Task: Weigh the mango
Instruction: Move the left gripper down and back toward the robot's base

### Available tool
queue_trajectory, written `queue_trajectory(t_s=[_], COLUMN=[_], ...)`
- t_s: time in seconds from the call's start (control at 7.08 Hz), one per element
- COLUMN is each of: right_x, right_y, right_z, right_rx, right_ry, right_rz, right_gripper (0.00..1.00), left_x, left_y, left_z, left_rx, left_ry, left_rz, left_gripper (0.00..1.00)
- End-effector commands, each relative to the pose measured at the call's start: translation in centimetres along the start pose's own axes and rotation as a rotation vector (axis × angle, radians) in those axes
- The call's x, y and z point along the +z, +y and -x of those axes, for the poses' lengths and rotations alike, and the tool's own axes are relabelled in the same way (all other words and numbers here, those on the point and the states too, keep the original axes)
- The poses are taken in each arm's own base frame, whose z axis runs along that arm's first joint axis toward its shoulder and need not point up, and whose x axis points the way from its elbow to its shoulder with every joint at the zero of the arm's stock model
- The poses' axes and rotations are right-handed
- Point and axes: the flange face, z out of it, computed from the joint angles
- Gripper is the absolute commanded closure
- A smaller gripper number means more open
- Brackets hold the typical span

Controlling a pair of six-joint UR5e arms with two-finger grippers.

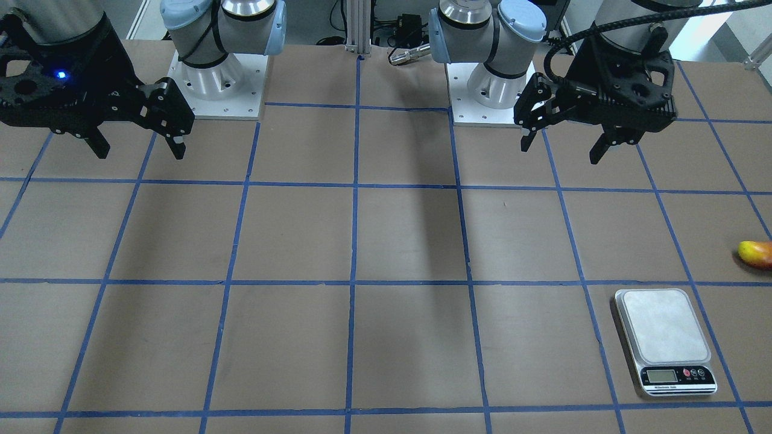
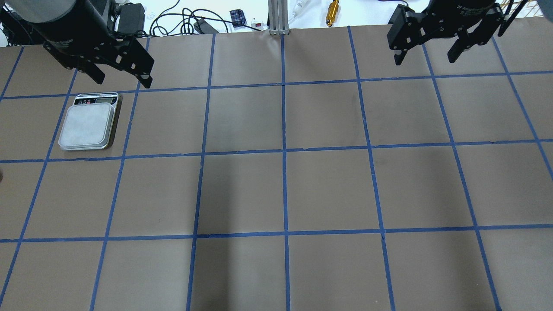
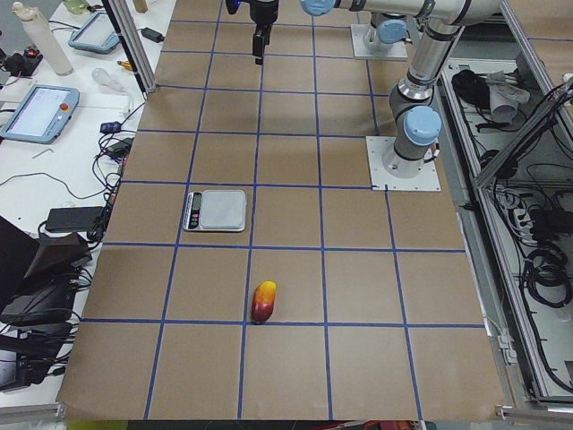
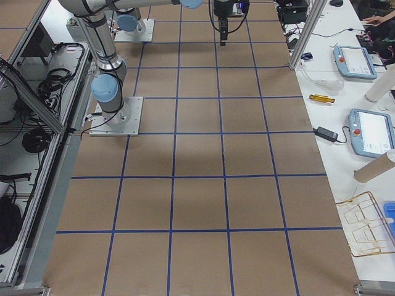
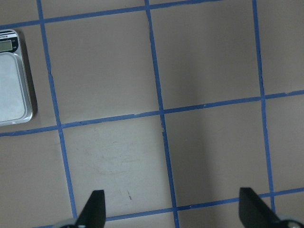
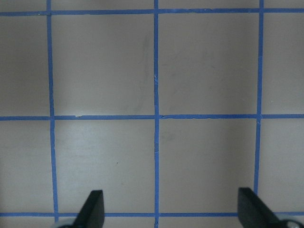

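The mango (image 1: 757, 254), yellow at one end and orange-red at the other, lies on the brown table near its left end; it also shows in the exterior left view (image 3: 264, 301). It is out of the overhead view. The silver scale (image 1: 663, 337) with an empty platform sits one square from it (image 2: 88, 125) (image 3: 217, 210) (image 5: 12, 80). My left gripper (image 1: 560, 154) hangs open and empty, high above the table, beside the scale in the overhead view (image 2: 124, 84), and its fingertips (image 5: 95, 209) show wide apart. My right gripper (image 1: 140, 155) is open and empty, far off on the other side (image 2: 424, 61) (image 6: 173, 209).
The table (image 2: 285, 190) is brown paper with a blue tape grid. The two arm bases (image 1: 217, 78) (image 1: 491, 78) stand at the robot's edge. Cables, tablets and small tools lie beyond the far edge (image 2: 332, 8).
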Motion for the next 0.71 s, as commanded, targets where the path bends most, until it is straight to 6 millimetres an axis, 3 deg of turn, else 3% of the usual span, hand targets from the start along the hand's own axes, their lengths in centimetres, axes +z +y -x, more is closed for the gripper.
queue_trajectory(t_s=[0.0,0.42,0.57], right_x=[0.1,0.1,0.1], right_y=[0.0,0.0,0.0], right_z=[0.0,0.0,0.0], right_rx=[0.000,0.000,0.000], right_ry=[0.000,0.000,0.000], right_rz=[0.001,0.001,0.001], right_gripper=[0.00,0.00,0.00], left_x=[-0.7,-0.4,0.4], left_y=[2.8,7.2,9.5], left_z=[7.4,19.6,24.8], left_rx=[0.179,0.383,0.414], left_ry=[0.022,-0.002,0.022], left_rz=[0.055,0.114,0.122], left_gripper=[0.00,0.00,0.00])
